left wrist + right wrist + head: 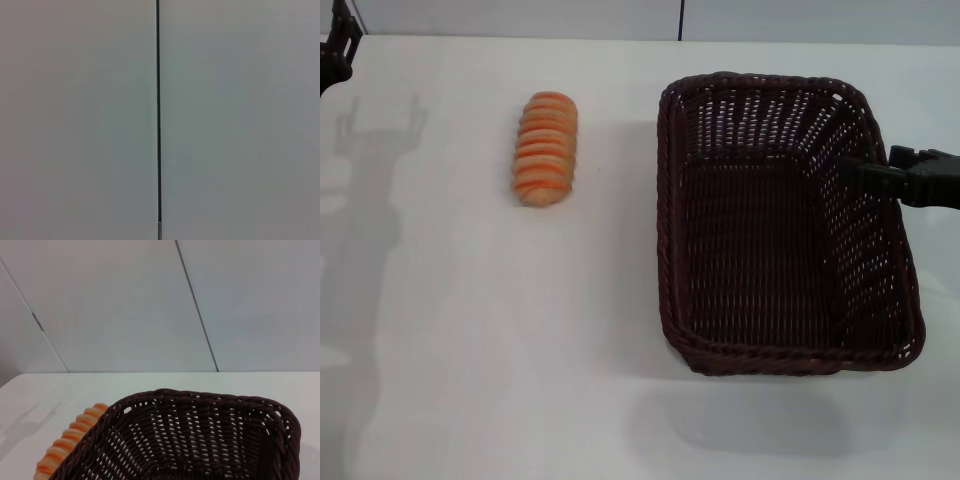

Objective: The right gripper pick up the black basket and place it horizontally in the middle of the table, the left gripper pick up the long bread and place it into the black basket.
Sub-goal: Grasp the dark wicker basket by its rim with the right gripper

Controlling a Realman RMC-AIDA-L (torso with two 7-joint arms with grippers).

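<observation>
The right gripper (865,172) reaches in from the table's right edge and meets the right-hand rim of the basket (770,300), its dark tips lying over the braided edge where the weave hides them; whether the fingers are clamped on the rim, closing around it or open cannot be told. The basket sits toward the right of the table (470,380), its long side running away from the robot rather than across, and a shadow well below its near edge suggests it may be lifted or tipped (the right wrist view, looking over the basket (200,440) from the rim, fits a gripper at that edge). The first step thus looks under way, not finished: the basket has yet to lie crosswise at the table's middle.

The bread (546,148) lies on the table left of the basket, well apart from it and untouched. The left gripper (335,55) waits at the far left corner, its fingers barely in view but open. The whole second step remains.
</observation>
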